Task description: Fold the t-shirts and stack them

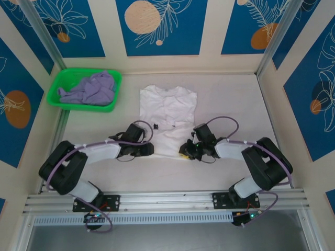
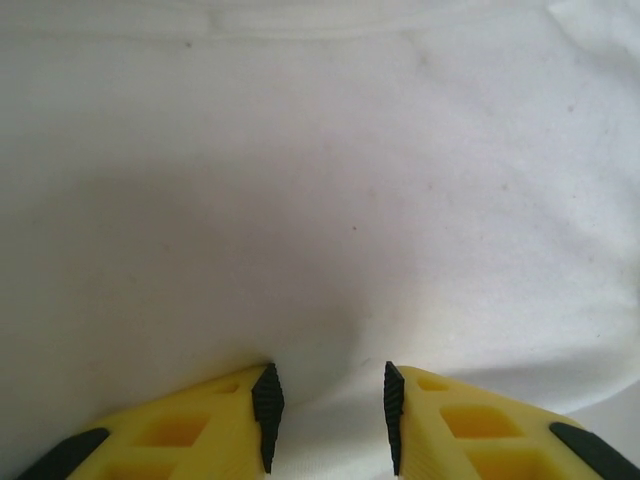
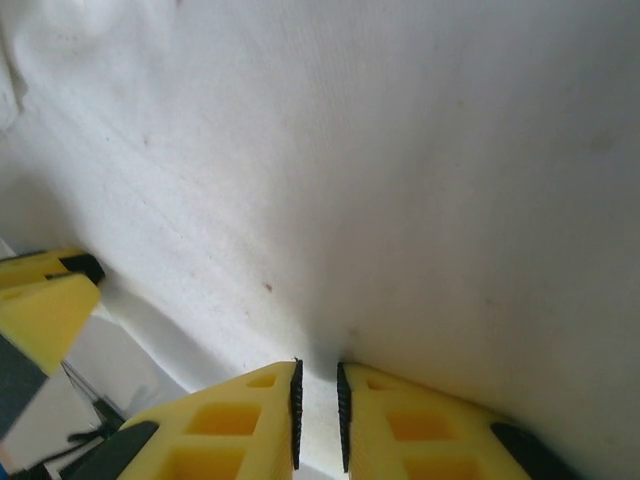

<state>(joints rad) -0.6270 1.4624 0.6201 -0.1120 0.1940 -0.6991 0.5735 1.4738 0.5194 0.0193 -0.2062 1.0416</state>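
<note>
The white t-shirt (image 1: 167,110) lies flat on the table's middle with its sides folded in, collar at the far end. Both grippers sit at its near hem. My left gripper (image 1: 151,149) (image 2: 327,415) holds nothing between its black pads, which stand somewhat apart. My right gripper (image 1: 184,151) (image 3: 318,415) has its pads nearly together, with nothing between them. The lavender t-shirt (image 1: 89,89) lies crumpled in the green basket at the far left.
The green basket (image 1: 84,106) stands at the back left of the table. Walls close in at the back and both sides. In the right wrist view the left gripper's yellow fingers (image 3: 40,300) show close by at the left edge.
</note>
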